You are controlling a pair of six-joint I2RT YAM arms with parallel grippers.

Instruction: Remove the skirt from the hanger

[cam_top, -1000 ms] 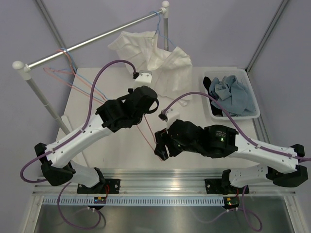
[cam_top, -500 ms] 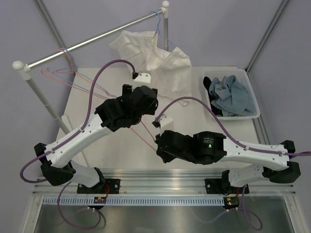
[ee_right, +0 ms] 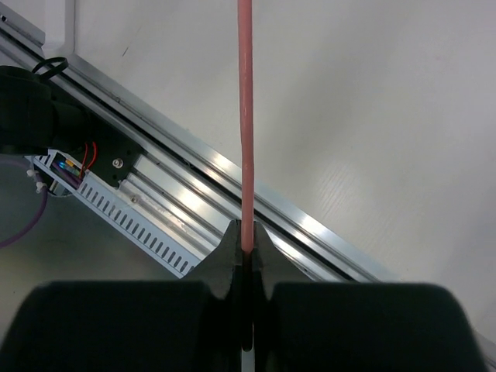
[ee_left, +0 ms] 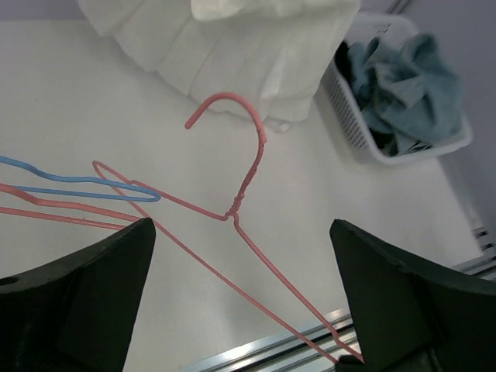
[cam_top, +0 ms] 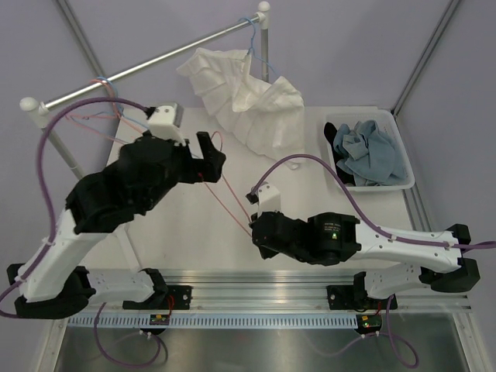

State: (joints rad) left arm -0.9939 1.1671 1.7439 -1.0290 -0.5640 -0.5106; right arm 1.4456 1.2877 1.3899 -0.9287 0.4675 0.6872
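Note:
The pink wire hanger (cam_top: 229,203) is bare and slants across the table, its hook (ee_left: 252,147) pointing toward the white shirt. My right gripper (cam_top: 252,229) is shut on the hanger's lower wire (ee_right: 245,116), which runs straight up from its jaws (ee_right: 245,244). My left gripper (cam_top: 211,155) hangs open over the hook end; its fingers stand wide apart on either side of the wire (ee_left: 244,310) without touching it. Black fabric (cam_top: 332,134), which looks like the skirt, lies in the white bin under blue denim.
A white shirt (cam_top: 248,101) hangs from a blue hanger on the metal rail (cam_top: 155,62). More pink and blue hangers (ee_left: 77,184) hang at the rail's left end. The white bin (cam_top: 401,159) with jeans (cam_top: 372,151) is at the right. The aluminium edge rail (ee_right: 194,178) runs along the near side.
The left gripper opened and let go of the hanger, and the left arm swung up and to the left. The right gripper closed on the hanger's wire and stayed about where it was.

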